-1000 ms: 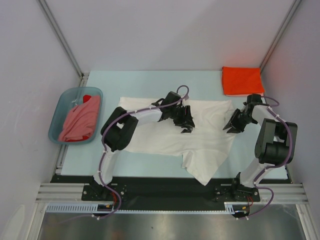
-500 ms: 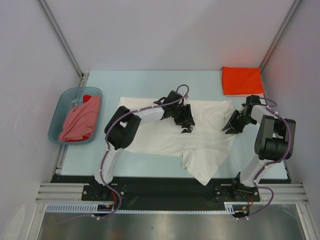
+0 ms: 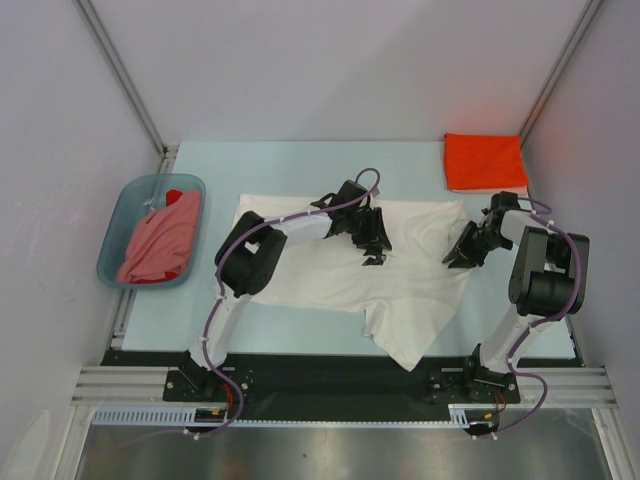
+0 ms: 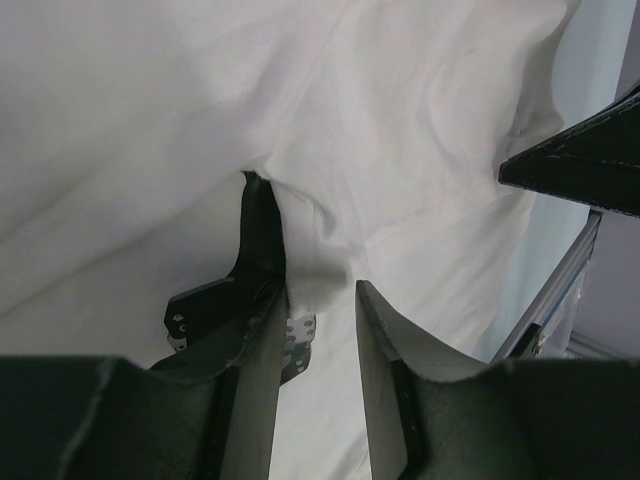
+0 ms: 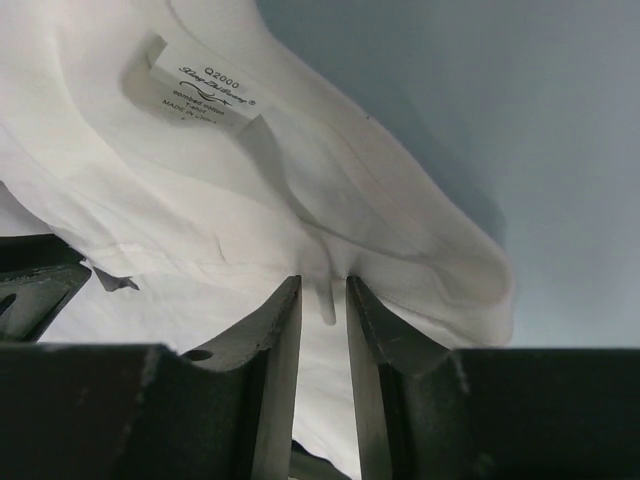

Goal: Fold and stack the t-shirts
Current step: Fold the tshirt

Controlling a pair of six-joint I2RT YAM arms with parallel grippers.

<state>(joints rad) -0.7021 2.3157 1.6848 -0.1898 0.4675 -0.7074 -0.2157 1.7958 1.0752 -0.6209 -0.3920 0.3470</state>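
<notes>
A large white t-shirt (image 3: pixel 320 275) lies spread across the middle of the table, with one corner hanging toward the front edge. My left gripper (image 3: pixel 373 255) is down on its middle, and in the left wrist view (image 4: pixel 320 290) the jaws are closing on a raised fold of the white cloth (image 4: pixel 150 100). My right gripper (image 3: pixel 455 258) is at the shirt's right edge, and in the right wrist view (image 5: pixel 323 285) it is closing on a fold near the collar, where the neck label (image 5: pixel 205 92) shows. A folded orange-red t-shirt (image 3: pixel 485 162) lies at the back right.
A blue-grey basin (image 3: pixel 115 255) stands at the left edge, holding a salmon-pink tee (image 3: pixel 160 240) and a bit of a red one (image 3: pixel 174 194). Grey walls close in the back and both sides. The black rail (image 3: pixel 340 375) runs along the front.
Both grippers stay on the white shirt almost in place. The right gripper has edged slightly left, and both arms' elbows have shifted a little.
</notes>
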